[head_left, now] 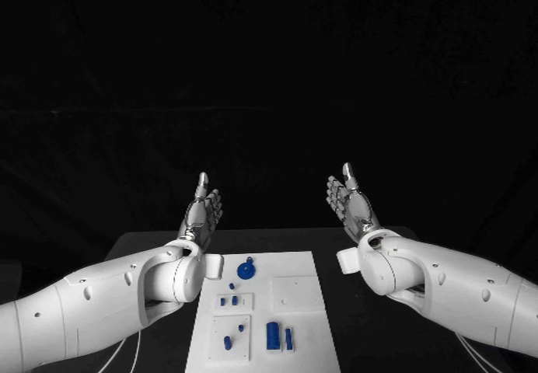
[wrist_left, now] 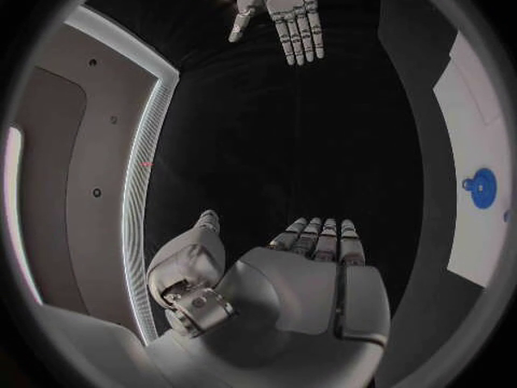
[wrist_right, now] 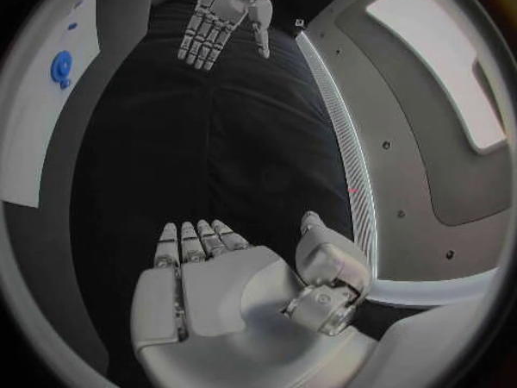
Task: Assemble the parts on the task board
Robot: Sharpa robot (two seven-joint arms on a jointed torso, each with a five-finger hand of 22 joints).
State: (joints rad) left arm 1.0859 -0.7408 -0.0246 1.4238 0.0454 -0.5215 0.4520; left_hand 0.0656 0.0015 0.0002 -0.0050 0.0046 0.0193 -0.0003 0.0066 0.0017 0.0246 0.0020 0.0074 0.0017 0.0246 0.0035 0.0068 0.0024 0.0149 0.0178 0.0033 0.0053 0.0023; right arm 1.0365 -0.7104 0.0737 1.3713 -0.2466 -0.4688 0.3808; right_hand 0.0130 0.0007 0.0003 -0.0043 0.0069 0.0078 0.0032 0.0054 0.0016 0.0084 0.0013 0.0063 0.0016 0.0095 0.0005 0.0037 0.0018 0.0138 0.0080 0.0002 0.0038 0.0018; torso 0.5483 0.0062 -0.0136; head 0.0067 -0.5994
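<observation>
The white task board point(head_left: 302, 311) lies on the black table, near the front. On it sit several small blue parts: a round knob-like piece point(head_left: 246, 270) near the far left corner, two tiny pieces point(head_left: 228, 300) on a small raised plate, and a cylinder point(head_left: 273, 335) with a thinner piece beside it near the front. My left hand point(head_left: 202, 210) is raised above the table's far left, fingers straight and apart, holding nothing. My right hand point(head_left: 354, 203) mirrors it on the right, also flat and empty. The round blue piece point(wrist_left: 482, 187) and board point(wrist_right: 43, 112) show at each wrist view's rim.
Black table point(head_left: 370, 342) surrounds the board on both sides. Both white forearms point(head_left: 101, 303) flank the board's near half. The right hand point(wrist_left: 280, 13) appears in the left wrist view, and the left hand point(wrist_right: 221, 17) in the right wrist view.
</observation>
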